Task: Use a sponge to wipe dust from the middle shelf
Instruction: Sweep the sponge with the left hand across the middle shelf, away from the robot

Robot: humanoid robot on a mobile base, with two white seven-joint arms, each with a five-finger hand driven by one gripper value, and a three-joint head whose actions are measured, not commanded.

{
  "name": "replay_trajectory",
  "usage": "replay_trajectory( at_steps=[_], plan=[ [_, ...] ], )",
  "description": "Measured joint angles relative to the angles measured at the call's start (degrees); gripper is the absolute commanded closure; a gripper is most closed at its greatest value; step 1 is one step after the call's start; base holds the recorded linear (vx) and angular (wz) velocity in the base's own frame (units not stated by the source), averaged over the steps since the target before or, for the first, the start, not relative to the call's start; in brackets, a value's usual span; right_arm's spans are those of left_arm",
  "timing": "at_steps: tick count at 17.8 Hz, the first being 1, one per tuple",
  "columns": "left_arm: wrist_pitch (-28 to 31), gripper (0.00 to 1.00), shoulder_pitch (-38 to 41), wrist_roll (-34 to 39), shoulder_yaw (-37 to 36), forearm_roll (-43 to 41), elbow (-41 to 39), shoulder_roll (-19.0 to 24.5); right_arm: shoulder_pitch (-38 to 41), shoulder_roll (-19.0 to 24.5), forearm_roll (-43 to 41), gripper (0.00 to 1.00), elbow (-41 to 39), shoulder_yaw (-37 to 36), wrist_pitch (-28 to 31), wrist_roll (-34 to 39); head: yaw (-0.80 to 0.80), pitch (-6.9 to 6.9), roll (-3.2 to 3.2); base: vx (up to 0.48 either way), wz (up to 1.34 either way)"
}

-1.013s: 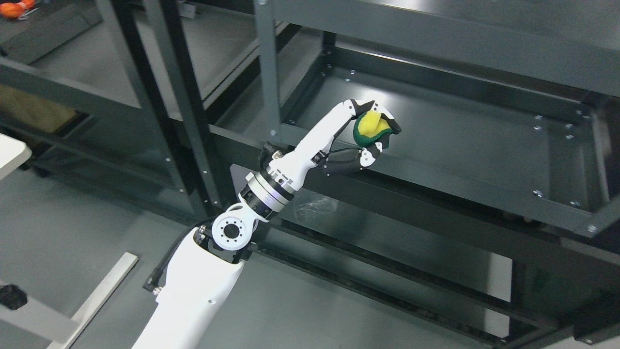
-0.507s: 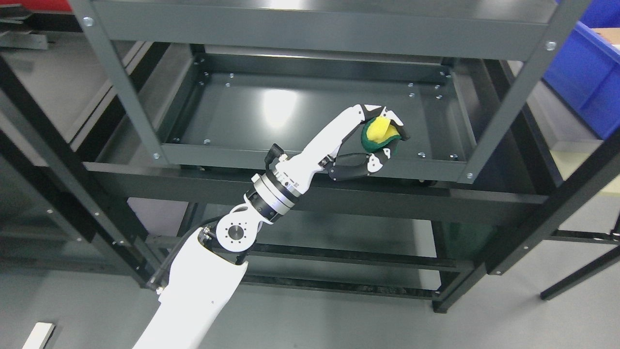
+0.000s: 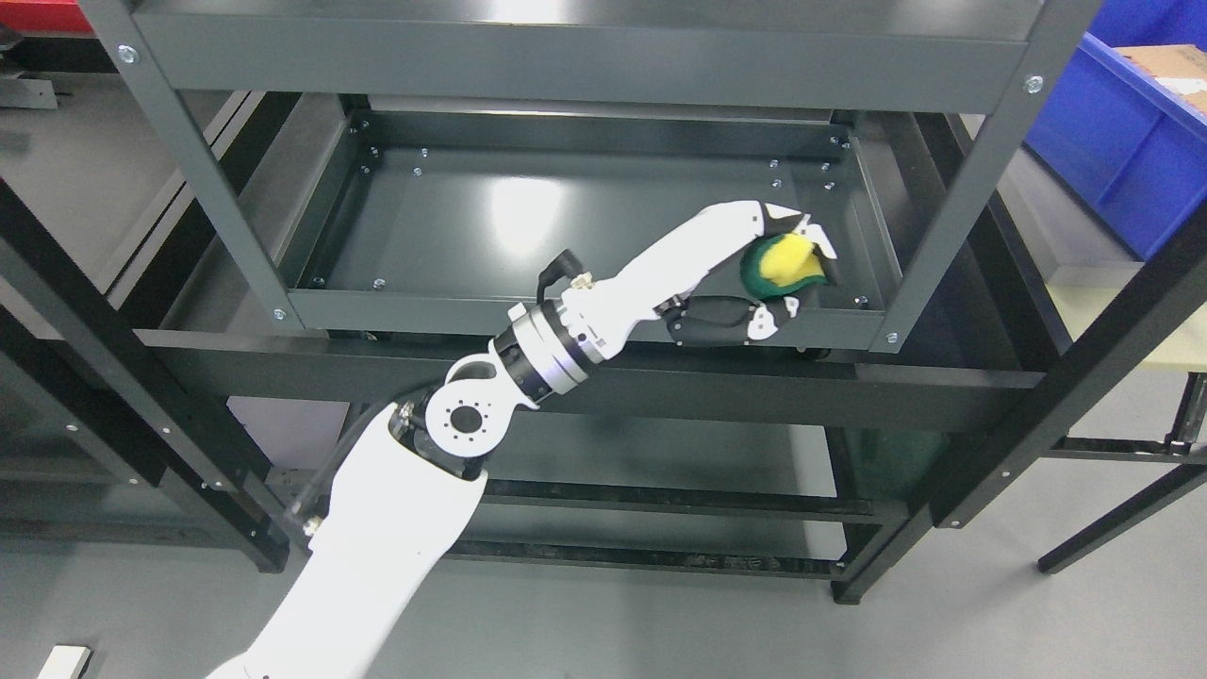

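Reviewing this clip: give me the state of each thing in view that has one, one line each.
left hand: shut on the sponge, over the shelf's right front corner
sponge: squeezed in the fingers, yellow side up, green below
middle shelf: bare, glossy, nothing lying on it
blue bin: open-topped, at the right edge

Your left hand over the middle shelf's front right corner.
You've got the left hand (image 3: 773, 273) holding the sponge (image 3: 787, 266) above the middle shelf (image 3: 490, 222); top shelf (image 3: 566, 57) overhead, bin (image 3: 1113, 151) off right, behind the rack.
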Motion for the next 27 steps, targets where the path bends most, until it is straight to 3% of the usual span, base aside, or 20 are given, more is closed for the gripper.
replay_trajectory(
  at_steps=[8, 13, 19, 24, 27],
  plan=[
    [-8.5, 0.99, -18.9, -3.8, 1.2, -24.4, 0.1, 0.0, 0.0, 0.0, 0.0, 0.0, 0.0, 0.0, 0.0, 0.0, 0.0, 0.0, 0.0, -0.005, 0.01],
    [-13.2, 0.99, -24.0, -4.0, 3.8, -34.6, 0.4, 0.5, 0.0, 0.0, 0.0, 0.0, 0.0, 0.0, 0.0, 0.0, 0.0, 0.0, 0.0, 0.0, 0.0],
    [-20.7, 0.99, -23.7, -7.1, 9.8, -38.1, -0.1, 2.6, 0.0, 0.0, 0.0, 0.0, 0.0, 0.0, 0.0, 0.0, 0.0, -0.01, 0.0, 0.004, 0.01],
    [-21.9, 1.0, -20.6, -13.1, 17.4, -36.3, -1.1, 4.6, 0.0, 0.0, 0.0, 0.0, 0.0, 0.0, 0.0, 0.0, 0.0, -0.01, 0.0, 0.002, 0.0],
    [-22.1, 1.0, -17.5, -14.8, 21.7, -31.8, -1.9, 7.9, 0.0, 0.0, 0.0, 0.0, 0.0, 0.0, 0.0, 0.0, 0.0, -0.01, 0.0, -0.003, 0.0]
  ],
)
